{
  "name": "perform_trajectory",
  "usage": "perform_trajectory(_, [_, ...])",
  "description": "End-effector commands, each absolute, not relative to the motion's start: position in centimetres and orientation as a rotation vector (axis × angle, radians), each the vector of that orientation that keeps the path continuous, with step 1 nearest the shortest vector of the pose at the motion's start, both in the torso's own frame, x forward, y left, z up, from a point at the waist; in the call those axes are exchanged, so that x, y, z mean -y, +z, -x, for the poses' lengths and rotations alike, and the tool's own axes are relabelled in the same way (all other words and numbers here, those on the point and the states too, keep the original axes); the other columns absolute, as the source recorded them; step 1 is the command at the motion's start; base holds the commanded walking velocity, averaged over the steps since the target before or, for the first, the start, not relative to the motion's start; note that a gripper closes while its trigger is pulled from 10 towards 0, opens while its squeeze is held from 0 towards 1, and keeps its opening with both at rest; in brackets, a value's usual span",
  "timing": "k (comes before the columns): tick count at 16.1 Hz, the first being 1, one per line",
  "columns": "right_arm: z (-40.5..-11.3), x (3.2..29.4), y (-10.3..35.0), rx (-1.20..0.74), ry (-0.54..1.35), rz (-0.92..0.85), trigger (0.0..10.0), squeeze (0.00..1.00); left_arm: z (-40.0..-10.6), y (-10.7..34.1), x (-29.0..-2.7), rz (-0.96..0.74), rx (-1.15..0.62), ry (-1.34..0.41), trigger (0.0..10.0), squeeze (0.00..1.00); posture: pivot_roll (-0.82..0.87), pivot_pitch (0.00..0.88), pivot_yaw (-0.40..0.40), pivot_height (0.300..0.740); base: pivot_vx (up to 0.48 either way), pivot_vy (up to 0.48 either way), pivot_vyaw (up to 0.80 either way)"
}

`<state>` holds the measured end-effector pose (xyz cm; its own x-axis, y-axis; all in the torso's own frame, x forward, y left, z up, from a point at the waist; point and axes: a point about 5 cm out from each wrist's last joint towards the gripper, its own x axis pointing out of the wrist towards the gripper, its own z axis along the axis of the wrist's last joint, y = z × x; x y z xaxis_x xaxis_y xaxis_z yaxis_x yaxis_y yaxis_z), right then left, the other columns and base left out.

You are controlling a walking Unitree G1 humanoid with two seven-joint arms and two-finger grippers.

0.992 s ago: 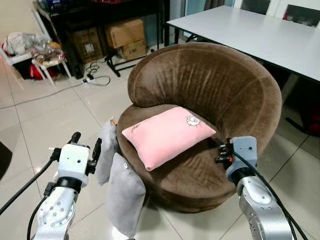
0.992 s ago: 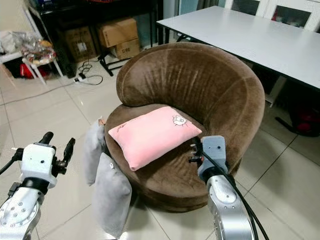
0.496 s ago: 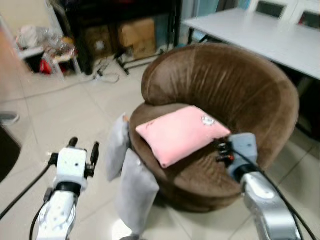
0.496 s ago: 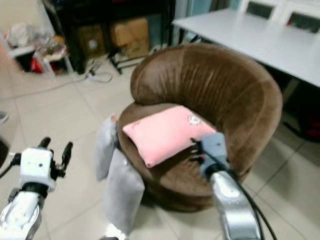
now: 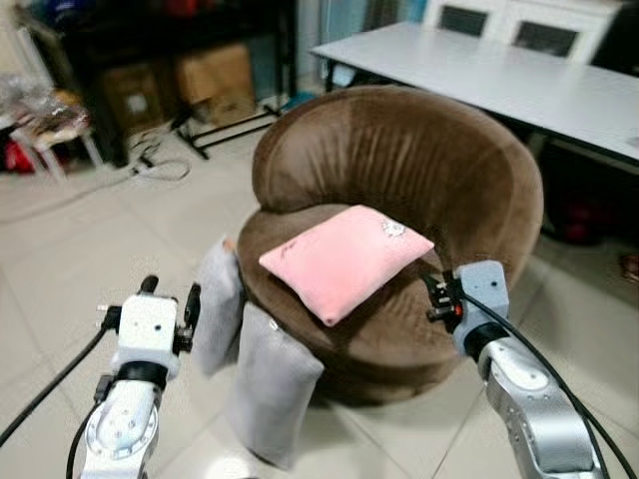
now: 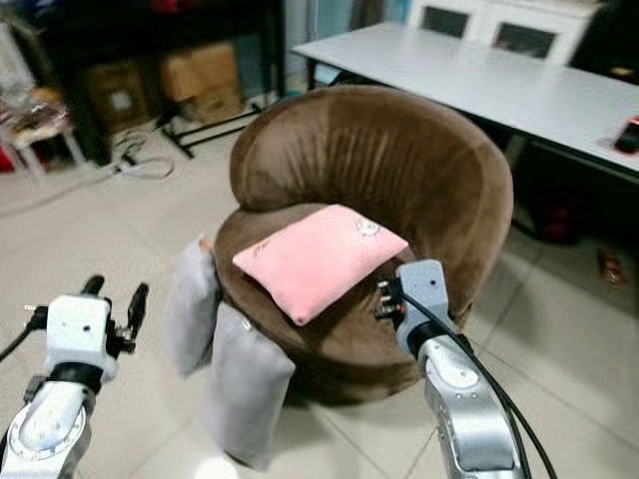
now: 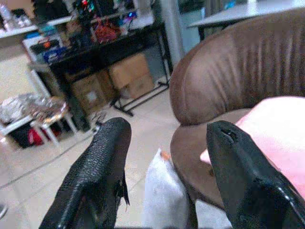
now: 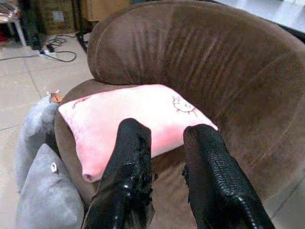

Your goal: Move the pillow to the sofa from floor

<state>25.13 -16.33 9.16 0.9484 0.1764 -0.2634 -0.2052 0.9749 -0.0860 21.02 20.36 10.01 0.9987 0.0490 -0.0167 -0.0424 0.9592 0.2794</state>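
pink pillow (image 5: 344,259) lying flat on the seat of the brown sofa (image 5: 439,170), so looks done (two grey cushions (image 5: 270,384) leaning against its base, on the floor). right gripper (image 8: 164,162) parted, empty, just short of the pillow. left gripper (image 7: 164,167) wide open, empty, near the grey cushions

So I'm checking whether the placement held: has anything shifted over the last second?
Only the camera and both grippers swung; nothing else in the scene visibly moved. The pink pillow still lies on the brown sofa, two grey cushions still lean against its base, and both grippers, left and right, still hover open, holding nothing.
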Motion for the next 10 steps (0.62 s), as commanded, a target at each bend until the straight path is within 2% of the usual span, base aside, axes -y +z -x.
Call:
perform_trajectory(1, [-25.3,15.7,9.3,-0.259,0.216,0.09,10.0,0.0,-20.7,9.8,-20.8,-0.294,-0.035,0.067,10.0,0.0,0.02,0.0,-0.047,0.74,0.0,0.409,-0.8])
perform_trajectory(2, [-25.3,15.6,9.2,-0.267,0.212,0.082,10.0,0.0,-20.6,9.8,-20.9,-0.294,-0.038,0.071,10.0,0.0,0.02,0.0,-0.05,0.74,0.0,0.409,0.0])
perform_trajectory(7, [-25.3,15.1,9.0,-0.277,0.243,0.032,10.0,0.0,-20.6,10.3,-20.3,-0.271,-0.021,0.037,10.0,0.0,0.03,0.0,-0.052,0.74,0.0,0.0,0.0])
perform_trajectory(10, [-25.2,14.4,9.2,-0.274,0.284,0.034,10.0,0.0,-20.5,10.6,-20.3,-0.259,-0.008,0.031,10.0,0.0,0.04,0.0,-0.053,0.74,0.19,0.0,0.71])
